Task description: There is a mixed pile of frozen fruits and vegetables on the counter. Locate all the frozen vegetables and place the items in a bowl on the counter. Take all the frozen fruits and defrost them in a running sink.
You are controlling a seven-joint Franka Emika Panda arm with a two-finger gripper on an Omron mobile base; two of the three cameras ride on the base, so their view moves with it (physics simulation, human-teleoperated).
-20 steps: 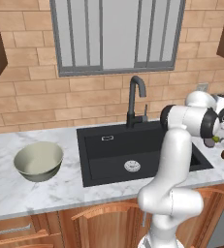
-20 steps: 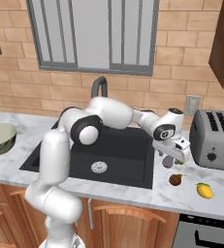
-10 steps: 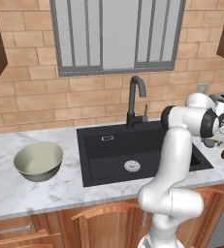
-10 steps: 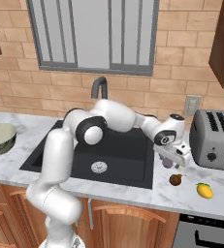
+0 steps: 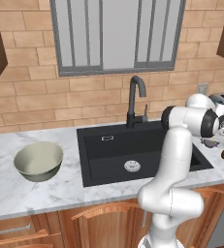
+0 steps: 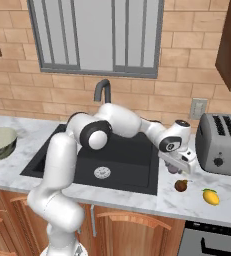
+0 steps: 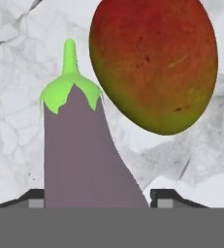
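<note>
Step in hand: the arm is reaching to the right of the sink (image 5: 133,150), and the end effector (image 6: 179,163) is sitting low over the desk (image 6: 152,197) among the pile, seemingly for picking the first vegetable.

End effector: in the hand view the purple-grey eggplant (image 7: 84,155) is lying between the two finger tips (image 7: 35,199), and they are standing close at both its sides. Whether they are already pressing on it, the pictures are not showing; it cannot be told.

Vegetables: the eggplant is resting on the marble, green stem pointing away from the hand. The yellow-orange piece (image 6: 211,196) is lying apart, near the desk's front edge, below the toaster (image 6: 223,145).

Fruits: the red, yellow and green oval (image 7: 154,63) is lying just beside the eggplant's stem end. The red-brown ball (image 6: 181,185) is sitting near the end effector, toward the desk's front.

Bowl: the pale bowl (image 5: 38,161) is standing on the far left of the desk, on the other side of the sink, well apart from the pile.

Risks: the eggplant is smooth and tapered, so a grip low on its body is probably slipping when lifted. The oval fruit is so near that the fingers may be pushing it and rolling it away. The way to the bowl is going over the basin; a loose grip there would drop the vegetable into the sink.
</note>
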